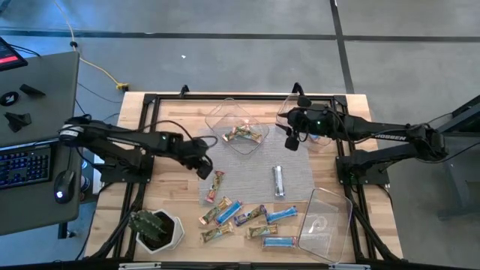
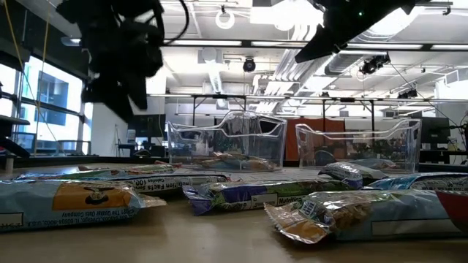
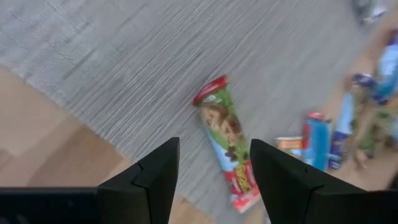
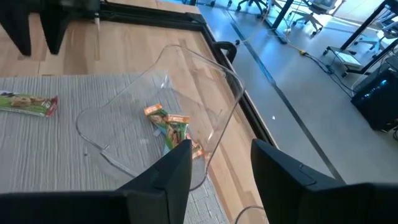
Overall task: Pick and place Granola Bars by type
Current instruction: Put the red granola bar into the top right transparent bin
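A tan-and-green granola bar with red ends (image 3: 225,138) (image 1: 217,183) lies flat on the grey mat (image 1: 255,169). My left gripper (image 3: 211,180) (image 1: 203,168) hangs open just above it, toward the table's left, and the bar shows in the gap between its fingers. Several blue and tan bars (image 1: 240,219) lie heaped toward the near edge, and a silver bar (image 1: 278,181) lies alone on the mat. My right gripper (image 4: 221,174) (image 1: 291,139) stands open and empty beside a clear bin (image 4: 168,93) (image 1: 240,127) that holds tan bars (image 4: 171,127).
A second clear bin (image 1: 321,129) sits under my right arm at the far right. A third clear bin (image 1: 326,221) lies at the near right. A potted plant (image 1: 157,229) stands at the near left corner. A black frame (image 1: 225,97) runs along the table's edges.
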Motion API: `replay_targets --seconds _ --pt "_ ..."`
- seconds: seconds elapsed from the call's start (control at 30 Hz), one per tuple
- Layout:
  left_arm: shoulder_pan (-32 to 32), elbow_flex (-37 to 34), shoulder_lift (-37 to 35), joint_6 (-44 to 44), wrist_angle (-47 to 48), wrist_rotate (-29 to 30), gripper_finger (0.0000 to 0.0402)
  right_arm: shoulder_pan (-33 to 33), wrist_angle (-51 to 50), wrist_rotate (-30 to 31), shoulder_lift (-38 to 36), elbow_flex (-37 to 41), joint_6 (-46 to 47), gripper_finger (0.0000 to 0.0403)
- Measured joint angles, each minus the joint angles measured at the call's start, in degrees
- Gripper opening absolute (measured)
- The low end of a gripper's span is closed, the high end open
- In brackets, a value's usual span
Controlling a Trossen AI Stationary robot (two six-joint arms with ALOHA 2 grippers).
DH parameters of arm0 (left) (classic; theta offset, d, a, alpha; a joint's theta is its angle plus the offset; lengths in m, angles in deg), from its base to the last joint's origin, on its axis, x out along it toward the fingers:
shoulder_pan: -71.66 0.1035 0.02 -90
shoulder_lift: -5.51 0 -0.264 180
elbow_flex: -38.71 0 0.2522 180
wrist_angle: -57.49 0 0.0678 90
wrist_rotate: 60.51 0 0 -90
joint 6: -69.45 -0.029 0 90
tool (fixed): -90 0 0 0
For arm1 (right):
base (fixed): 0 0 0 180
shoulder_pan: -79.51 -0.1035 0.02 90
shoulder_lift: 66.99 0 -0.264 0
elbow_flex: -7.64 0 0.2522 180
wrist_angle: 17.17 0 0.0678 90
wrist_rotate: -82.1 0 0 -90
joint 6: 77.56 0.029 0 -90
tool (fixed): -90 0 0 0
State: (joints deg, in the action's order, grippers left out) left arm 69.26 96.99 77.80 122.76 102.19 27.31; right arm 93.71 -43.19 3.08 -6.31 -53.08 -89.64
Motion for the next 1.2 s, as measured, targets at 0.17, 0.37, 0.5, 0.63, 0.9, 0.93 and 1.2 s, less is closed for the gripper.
replay_targets --seconds 0.17,0.37,0.5,0.63,0.9,0.93,1.2 --pt "-3.2 -0.2 7.1 -0.4 -4.3 1.1 0.0193 0.0 -0.4 0.0 0.0 0.0 0.0 0.0149" --pt "-7.4 2.1 15.6 2.7 -7.4 3.4 0.0193 0.0 -0.3 0.0 0.0 0.0 0.0 0.0149" --pt "-9.2 4.4 19.6 4.6 -5.1 8.1 0.0193 0.0 -0.1 0.0 0.1 0.0 0.0 0.0149" --pt "-10.6 6.8 22.2 5.7 -5.0 9.6 0.0193 0.0 0.1 0.0 0.1 0.0 0.0 0.0149" --pt "-11.6 11.6 23.2 5.1 -2.1 11.2 0.0193 0.0 0.1 0.0 0.1 0.0 0.1 0.0149" --pt "-11.6 11.6 23.2 5.1 -1.7 11.5 0.0193 0.0 0.1 0.0 0.1 0.0 0.0 0.0149" --pt "-13.4 11.6 24.2 5.5 -1.6 10.0 0.0193 0.0 4.6 -1.0 0.1 4.6 0.5 0.0149"
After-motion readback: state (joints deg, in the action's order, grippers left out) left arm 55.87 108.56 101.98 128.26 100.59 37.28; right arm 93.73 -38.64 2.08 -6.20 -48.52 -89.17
